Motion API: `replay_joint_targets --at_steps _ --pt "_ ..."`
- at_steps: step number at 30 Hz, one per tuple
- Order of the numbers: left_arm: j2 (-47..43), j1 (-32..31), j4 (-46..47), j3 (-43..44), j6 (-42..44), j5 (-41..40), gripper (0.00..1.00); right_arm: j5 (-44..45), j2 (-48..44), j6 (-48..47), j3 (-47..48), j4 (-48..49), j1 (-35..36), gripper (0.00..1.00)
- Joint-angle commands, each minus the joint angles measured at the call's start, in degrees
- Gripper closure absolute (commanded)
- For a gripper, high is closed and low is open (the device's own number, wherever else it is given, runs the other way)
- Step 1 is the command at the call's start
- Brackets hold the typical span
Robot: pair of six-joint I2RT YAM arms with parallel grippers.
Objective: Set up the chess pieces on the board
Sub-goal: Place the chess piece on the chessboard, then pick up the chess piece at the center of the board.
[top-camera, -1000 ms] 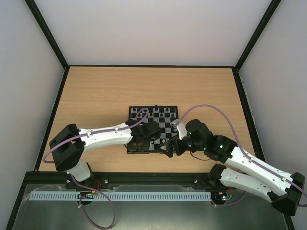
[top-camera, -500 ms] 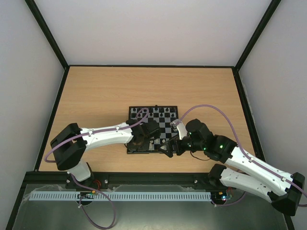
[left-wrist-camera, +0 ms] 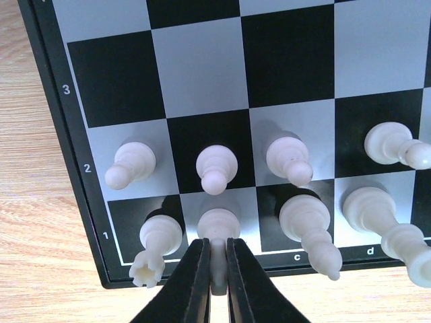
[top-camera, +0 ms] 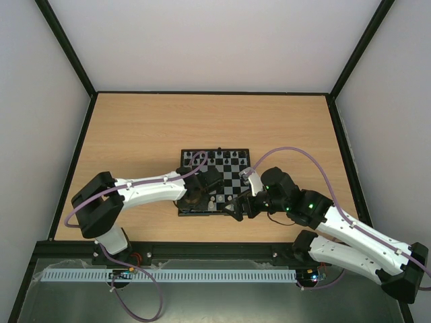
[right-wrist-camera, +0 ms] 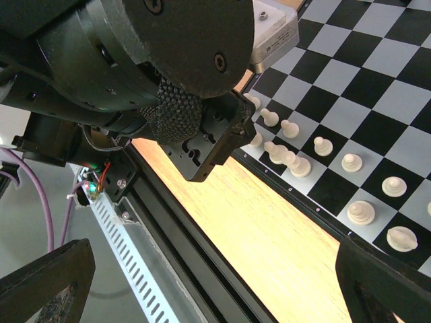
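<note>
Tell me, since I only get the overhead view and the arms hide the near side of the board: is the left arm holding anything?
Observer: Yes. The left wrist view shows the left tool shut on a cream-white piece at the board's nearest row.
Operator: What is next to that piece?
Observer: A white rook on the corner square on one side, a white bishop on the other, and pawns in the row behind.
Operator: And the right arm?
Observer: The right tool is wide open and empty, over the table's near edge.
</note>
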Motion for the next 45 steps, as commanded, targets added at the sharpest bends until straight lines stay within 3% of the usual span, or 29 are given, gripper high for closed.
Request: replay_joint_targets --at_steps 1,17,26,34,45 --pt "0.73 0.38 -0.15 -0.16 0.71 1.07 0.89 -0.62 -0.63 -0.43 -0.5 0.24 -0.06 0.01" --pt "-5.31 0.17 -3.95 5.09 1.19 -3.64 0.55 2.5 0.78 -0.02 0.23 -0.73 -0.02 0.01" --pt "-15.2 0.25 3.5 -1.27 1.41 -7.95 0.43 13.55 3.79 1.7 2.93 -3.85 -1.03 0.01" --pt "-20.73 0.34 13.54 -5.54 5.37 -7.66 0.33 15.46 12.35 4.57 4.52 -1.64 -8.69 0.01" --pt "-25.7 0.43 19.94 -8.8 11.5 -3.97 0.24 16.01 17.0 7.2 3.73 -4.02 -30.18 0.01"
